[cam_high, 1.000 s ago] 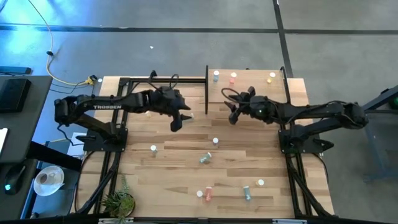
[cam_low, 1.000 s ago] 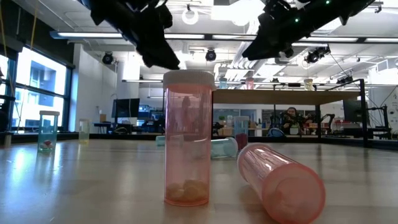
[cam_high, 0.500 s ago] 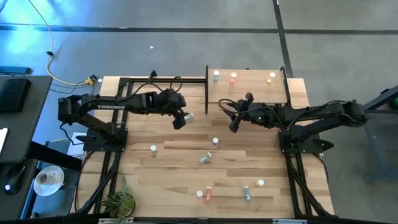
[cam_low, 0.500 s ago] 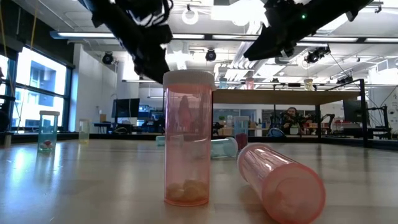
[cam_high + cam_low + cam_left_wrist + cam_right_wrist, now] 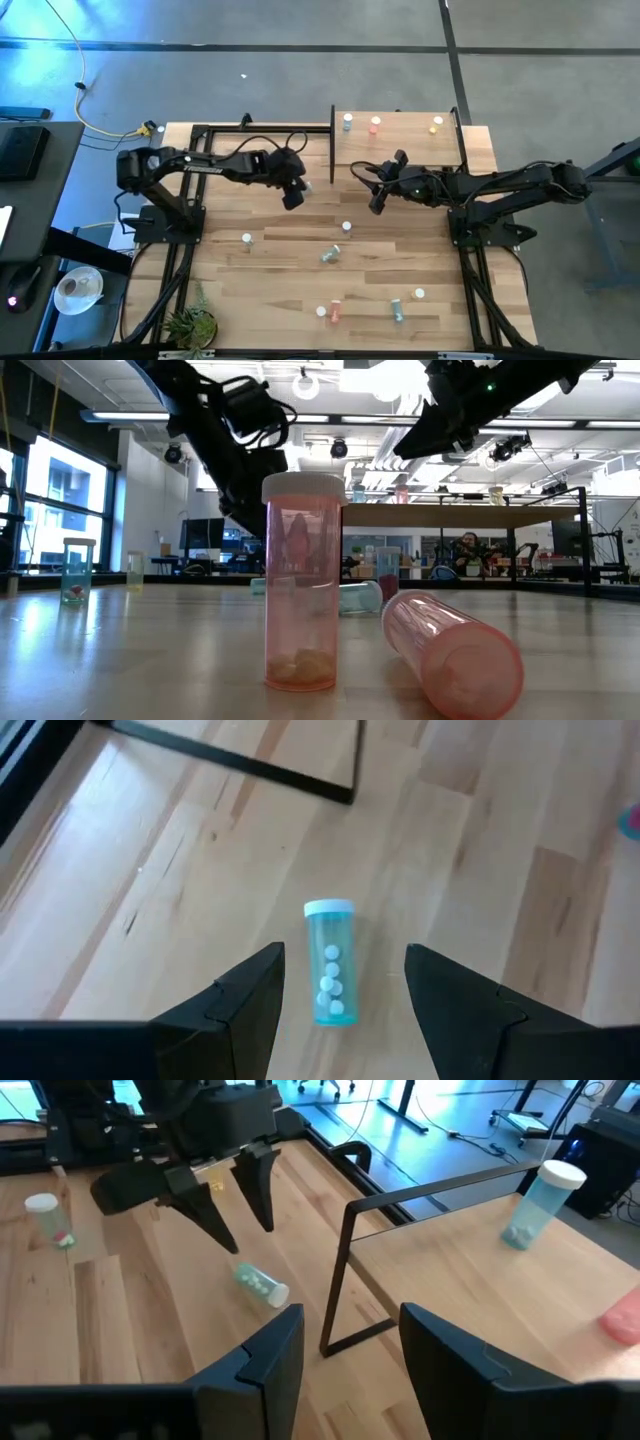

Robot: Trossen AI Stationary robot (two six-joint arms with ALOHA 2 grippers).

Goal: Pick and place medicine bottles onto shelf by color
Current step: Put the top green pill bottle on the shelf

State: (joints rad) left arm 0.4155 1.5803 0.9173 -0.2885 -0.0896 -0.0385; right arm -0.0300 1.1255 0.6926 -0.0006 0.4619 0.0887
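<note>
the left gripper hangs open and empty over a lying teal bottle; the right gripper waits open by the shelf.

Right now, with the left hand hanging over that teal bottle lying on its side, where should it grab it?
Grip the teal bottle across its body, coming straight down. It lies flat on the table, lengthwise between the left hand's open fingers, so they would likely close on its round sides.

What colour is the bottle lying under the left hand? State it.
Teal bottle with white cap, clearest in the left wrist view.
</note>
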